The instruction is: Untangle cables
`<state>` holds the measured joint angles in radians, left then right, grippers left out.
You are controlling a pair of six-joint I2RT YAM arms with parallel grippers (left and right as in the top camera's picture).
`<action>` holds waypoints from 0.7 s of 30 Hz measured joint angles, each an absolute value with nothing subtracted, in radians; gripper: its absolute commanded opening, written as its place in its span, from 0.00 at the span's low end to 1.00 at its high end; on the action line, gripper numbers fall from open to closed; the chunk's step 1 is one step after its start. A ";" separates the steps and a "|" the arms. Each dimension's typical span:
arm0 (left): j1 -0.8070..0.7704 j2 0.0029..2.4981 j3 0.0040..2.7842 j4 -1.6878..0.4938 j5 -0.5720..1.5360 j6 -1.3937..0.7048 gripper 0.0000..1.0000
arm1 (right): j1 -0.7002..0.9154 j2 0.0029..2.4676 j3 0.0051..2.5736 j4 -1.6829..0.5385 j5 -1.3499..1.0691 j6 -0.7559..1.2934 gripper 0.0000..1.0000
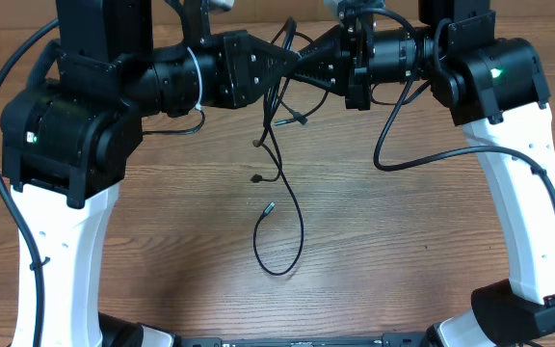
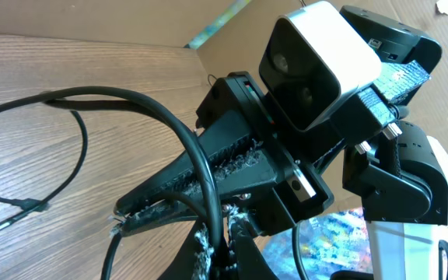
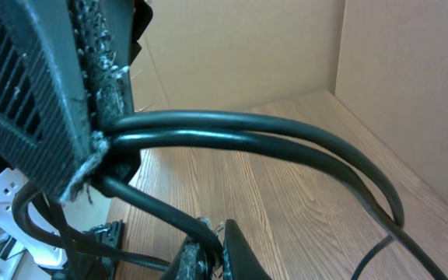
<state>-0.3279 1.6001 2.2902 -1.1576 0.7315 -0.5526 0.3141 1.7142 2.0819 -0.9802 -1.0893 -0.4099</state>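
**Both arms pinched the same cable bundle at the far edge of the bench**

Seen from overhead, the left gripper (image 1: 290,66) and the right gripper (image 1: 324,58) met tip to tip above the far middle of the wooden bench (image 1: 403,251). The cables (image 3: 232,123) were caught between them.

In the left wrist view, the left jaws stood narrow at the bottom of the frame, with a black strand running down between the two fingers (image 2: 197,253). The right gripper's white camera housing (image 2: 317,62) sat just beyond them.

In the right wrist view, the right jaws were likewise drawn close on a strand, which entered between their tips. Two further strands ran side by side out from under the left arm's finger (image 3: 61,109) and arched away to the right, towards a cardboard wall (image 3: 411,93).

Below the grip point, the overhead showed the cords hanging and trailing towards the near side of the bench. Several small plug ends (image 1: 256,178) hung free or lay apart from one another. The longest cord lay on the wood in an open loop (image 1: 277,273) near the centre. How the strands crossed inside the pinch could not be made out.
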 measured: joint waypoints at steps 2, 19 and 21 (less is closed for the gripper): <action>-0.328 1.600 2.290 -1.158 0.729 -0.553 0.04 | 0.314 1.715 2.082 -0.981 -1.090 -0.405 0.04; -0.328 1.608 2.291 -1.222 0.679 -0.551 0.05 | 0.214 1.718 2.082 -0.969 -1.071 -0.263 0.04; -0.328 1.607 2.291 -1.225 0.680 -0.551 0.05 | 0.181 1.719 2.082 -0.965 -1.061 -0.242 0.04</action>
<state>-0.3279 1.6073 2.2906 -1.2251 0.6796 -0.5510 0.1806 1.7191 2.0819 -0.9649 -1.0607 -0.2424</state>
